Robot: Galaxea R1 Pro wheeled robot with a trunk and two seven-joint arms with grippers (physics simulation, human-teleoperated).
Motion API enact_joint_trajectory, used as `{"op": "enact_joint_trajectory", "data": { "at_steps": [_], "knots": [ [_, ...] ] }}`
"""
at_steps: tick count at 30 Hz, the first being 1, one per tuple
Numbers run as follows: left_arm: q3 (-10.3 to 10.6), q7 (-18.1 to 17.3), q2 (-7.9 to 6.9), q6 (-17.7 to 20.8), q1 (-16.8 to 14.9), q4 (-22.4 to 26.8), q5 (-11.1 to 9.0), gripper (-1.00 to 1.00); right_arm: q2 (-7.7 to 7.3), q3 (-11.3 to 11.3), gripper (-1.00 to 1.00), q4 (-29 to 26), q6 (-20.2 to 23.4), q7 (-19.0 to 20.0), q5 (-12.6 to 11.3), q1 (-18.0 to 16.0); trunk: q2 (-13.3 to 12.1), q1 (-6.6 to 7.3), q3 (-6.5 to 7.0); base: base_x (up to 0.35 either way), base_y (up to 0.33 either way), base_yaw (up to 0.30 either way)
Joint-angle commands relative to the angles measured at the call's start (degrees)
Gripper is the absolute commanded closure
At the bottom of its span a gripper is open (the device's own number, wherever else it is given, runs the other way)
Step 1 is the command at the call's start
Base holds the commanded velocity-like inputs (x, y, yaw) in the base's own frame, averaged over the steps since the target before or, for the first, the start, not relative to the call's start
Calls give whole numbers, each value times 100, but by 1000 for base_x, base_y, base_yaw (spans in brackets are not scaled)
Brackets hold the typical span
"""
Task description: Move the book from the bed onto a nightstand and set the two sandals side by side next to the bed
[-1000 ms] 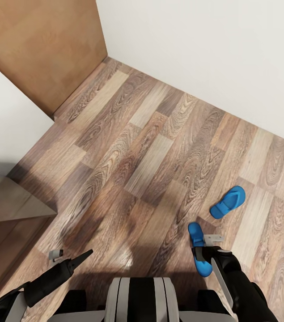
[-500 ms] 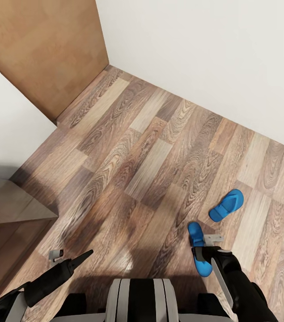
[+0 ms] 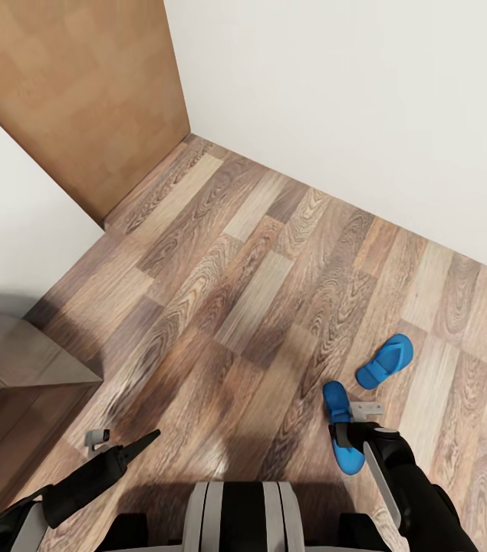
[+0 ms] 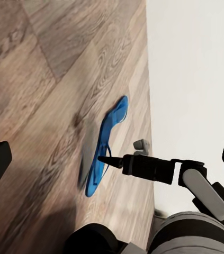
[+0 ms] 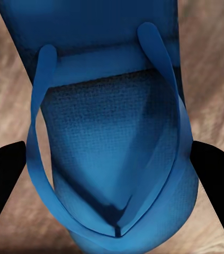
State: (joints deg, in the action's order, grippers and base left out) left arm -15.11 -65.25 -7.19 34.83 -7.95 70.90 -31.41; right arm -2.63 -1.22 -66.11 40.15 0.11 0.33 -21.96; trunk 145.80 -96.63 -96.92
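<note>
Two bright blue sandals are in view. One sandal (image 3: 386,361) lies flat on the wood floor ahead to the right. My right gripper (image 3: 353,424) is shut on the other sandal (image 3: 338,402), a finger on each side of its sole (image 5: 112,159). In the left wrist view that sandal (image 4: 110,138) hangs edge-on just above the floor, over its shadow. My left gripper (image 3: 124,441) is open and empty, low at the left. The book is out of view.
A plain brown door (image 3: 67,84) stands at the far left corner, and a white wall (image 3: 350,115) runs behind the wood-plank floor (image 3: 243,276). A low glossy brown piece of furniture (image 3: 21,360) sits at my left; I cannot tell what it is.
The whole view has shifted with the robot, so the floor, the door and the loose sandal sit differently in the picture. The held sandal stays in my right gripper, and both arms keep their pose.
</note>
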Motion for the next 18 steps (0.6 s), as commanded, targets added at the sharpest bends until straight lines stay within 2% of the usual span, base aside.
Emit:
{"op": "enact_joint_trajectory", "data": {
  "at_steps": [1, 6, 12, 15, 16, 18],
  "knots": [
    [-4, -8, -1, 49, -3, -2, -23, -100, 0, 0, 100, -7, 28, -2, 3, -1, 1, 1, -3, 0, 0, 0],
    [-2, -13, 2, 50, 0, -5, -23, -100, -1, -1, 100, -14, 28, -2, -3, -1, -3, 9, 64, 0, 0, 0],
    [5, -11, 7, 44, 2, -6, -23, -100, -28, -63, 100, -468, 78, -2, -25, 4, -11, 24, 197, 0, 0, 0],
    [0, -14, 1, 42, 2, -6, -23, -100, -295, -111, 100, -548, 91, 7, -44, 11, -15, 32, 263, 0, 0, 0],
    [1, -14, 0, 42, 2, -6, -23, -100, -483, -113, 100, -557, 95, 13, -100, 14, -16, 34, 285, 0, 0, 0],
    [5, -4, 4, 34, -1, -9, -20, -100, -655, -117, 100, -560, 97, 17, -341, 25, -19, 39, 330, 0, 0, 0]
  ]
}}
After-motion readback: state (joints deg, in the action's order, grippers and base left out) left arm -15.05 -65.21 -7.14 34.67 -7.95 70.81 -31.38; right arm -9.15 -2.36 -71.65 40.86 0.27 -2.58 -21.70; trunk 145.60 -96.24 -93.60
